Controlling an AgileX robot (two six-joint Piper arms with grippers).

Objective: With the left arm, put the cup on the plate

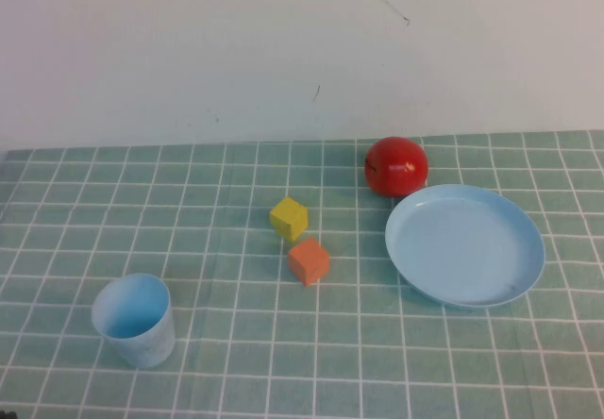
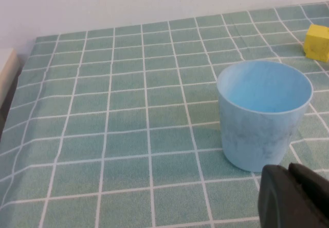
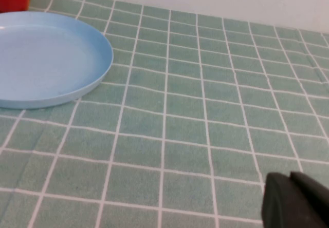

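No brand, label or writing is seen on any item. The cup (image 1: 135,320) is a small light-blue tumbler without handle, slightly tapered, matte, faintly mottled on its outer wall, standing upright and empty on the green checked tablecloth (image 1: 226,343). In the left wrist view the cup (image 2: 263,114) stands just ahead of the left gripper (image 2: 293,197), apart from it; only a black edge of that gripper is shown, so its finger state cannot be told. The plate (image 1: 464,243) is round, shallow, light blue, with a raised rim, and lies empty, well apart from the cup. In the right wrist view the plate (image 3: 46,58) lies ahead of the right gripper (image 3: 295,202), whose finger state likewise cannot be told. A red apple (image 1: 396,165) stands just beside the plate.
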